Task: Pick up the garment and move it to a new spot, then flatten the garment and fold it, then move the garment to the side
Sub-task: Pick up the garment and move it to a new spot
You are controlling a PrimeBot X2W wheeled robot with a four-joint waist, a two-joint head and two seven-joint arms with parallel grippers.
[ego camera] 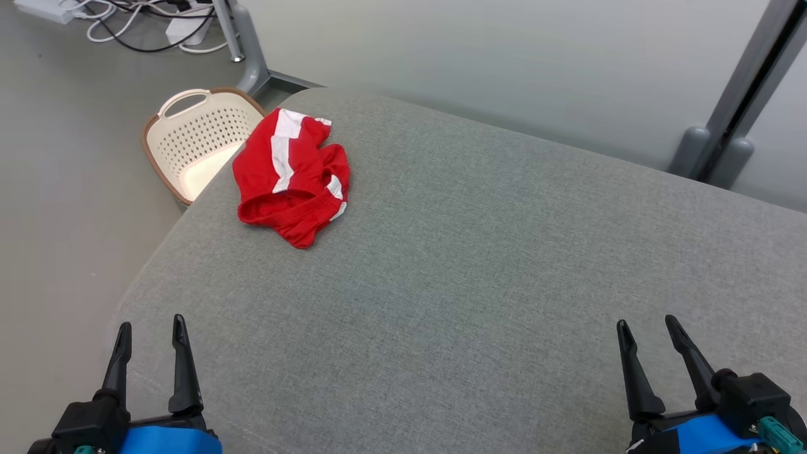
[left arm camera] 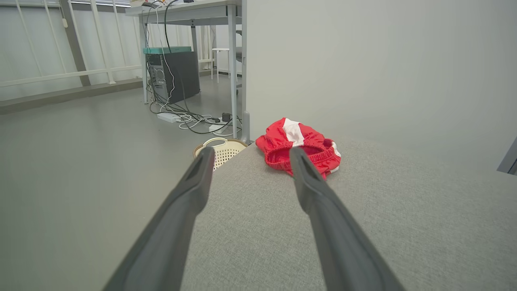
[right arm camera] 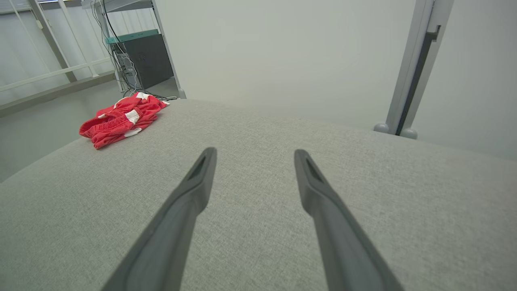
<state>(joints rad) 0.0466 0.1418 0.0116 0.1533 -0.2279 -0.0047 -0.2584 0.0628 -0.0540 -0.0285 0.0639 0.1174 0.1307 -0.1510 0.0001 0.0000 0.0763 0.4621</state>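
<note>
Nearest the camera, the left gripper point(ego camera: 151, 321) and the right gripper point(ego camera: 646, 320) are seen at the lower corners of the head view, their bodies cut off by the bottom edge. On each, the two dark fingers are held apart with nothing between them, above a grey fabric surface point(ego camera: 473, 265). Well beyond the left gripper, close to the far left edge of that surface, the red garment point(ego camera: 287, 180) with white stripes is laid in a crumpled heap, bunched so that its full shape cannot be made out. An elasticated opening turned toward the gripper is revealed by the left wrist view. Just past the edge, a pale perforated basket point(ego camera: 202, 126) is set on the floor, its near side hidden by the surface. Farther off, tangled cables point(ego camera: 145, 28) are seen, and a desk point(left arm camera: 190, 9) with a dark computer tower point(left arm camera: 173, 74) beneath it is added by the left wrist view.
</note>
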